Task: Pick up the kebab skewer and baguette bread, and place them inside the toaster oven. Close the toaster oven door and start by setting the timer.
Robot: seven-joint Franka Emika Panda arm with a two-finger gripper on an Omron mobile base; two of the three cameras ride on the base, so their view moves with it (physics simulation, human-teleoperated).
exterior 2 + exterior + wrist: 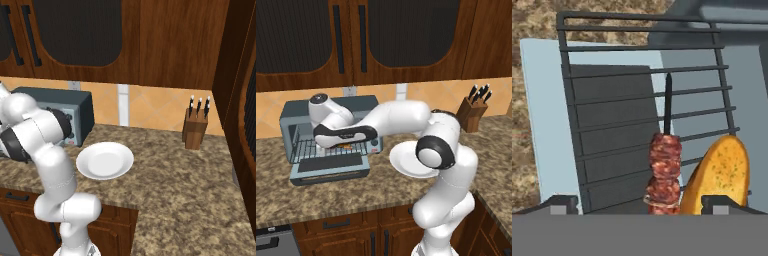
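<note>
Hand view: kebab skewer (pixel 665 170) and baguette bread (pixel 719 172) lie side by side lengthwise on the rack; gripper (pixel 640 204) open, empty.

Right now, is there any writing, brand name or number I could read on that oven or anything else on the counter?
None can be read.
The toaster oven has a small red patch under its knobs, too small to tell whether it carries text.
The knife block and the white plate are bare.
The skewer and bread on the rack carry no label.

Dark wood upper cabinets (pixel 401 35), orange tile backsplash (pixel 155 110), granite counter (pixel 190 190) w/ knife block (pixel 196 129), white plate (pixel 105 161).
</note>
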